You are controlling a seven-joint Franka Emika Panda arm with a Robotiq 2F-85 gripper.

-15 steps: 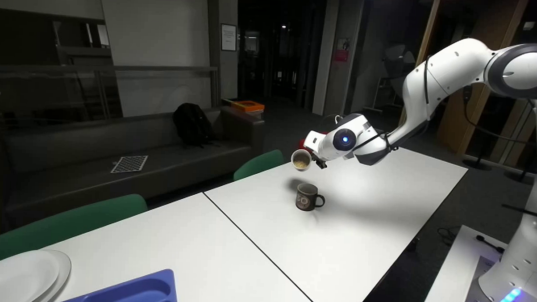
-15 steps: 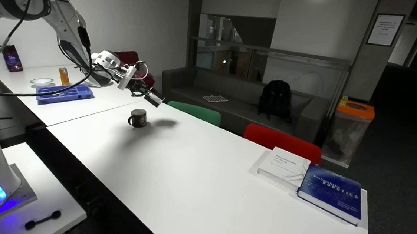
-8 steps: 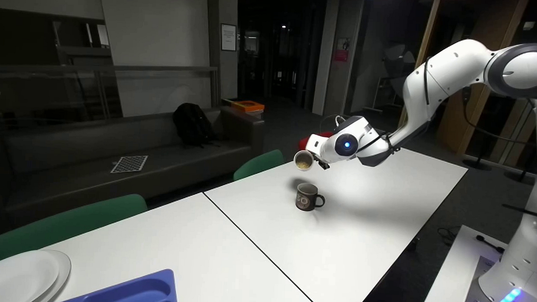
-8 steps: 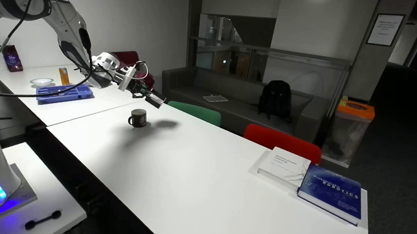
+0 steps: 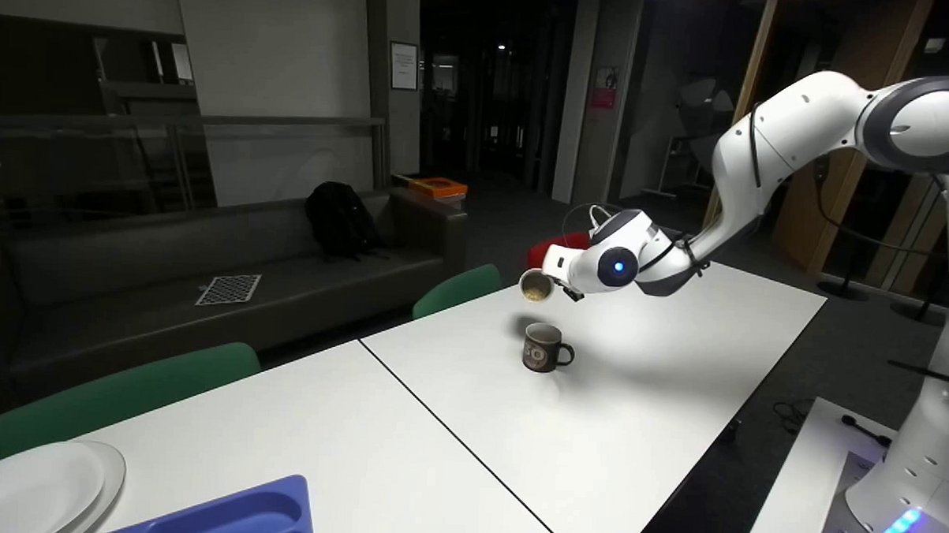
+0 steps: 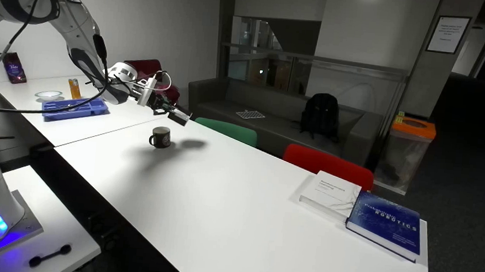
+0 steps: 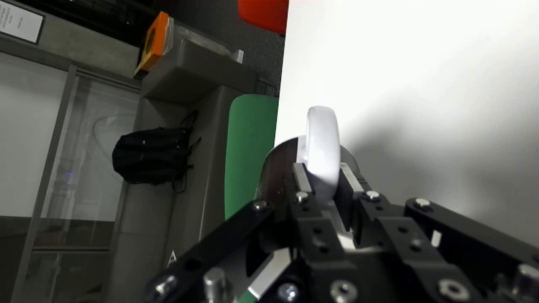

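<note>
The white-handled cup is in the pincer, whose two fingers are clenched on either side of the handle, grasping it. The cup hangs above table height, tipped well over, its mouth facing out in an exterior view; grainy light-brown contents show along the lower side within. Lower than the pincer and near it, a dark mug stands upright on the white table, apart from the cup. Past the table's edge, beyond the fingertips, is a green chair. Across the seam from the pincer lies a blue tray, seen in both exterior views. Farther from the pincer, past the green chair, a black backpack rests on a grey sofa. Well apart from the pincer, toward the table's end, lie a white book and, just beside it, a blue book.
</note>
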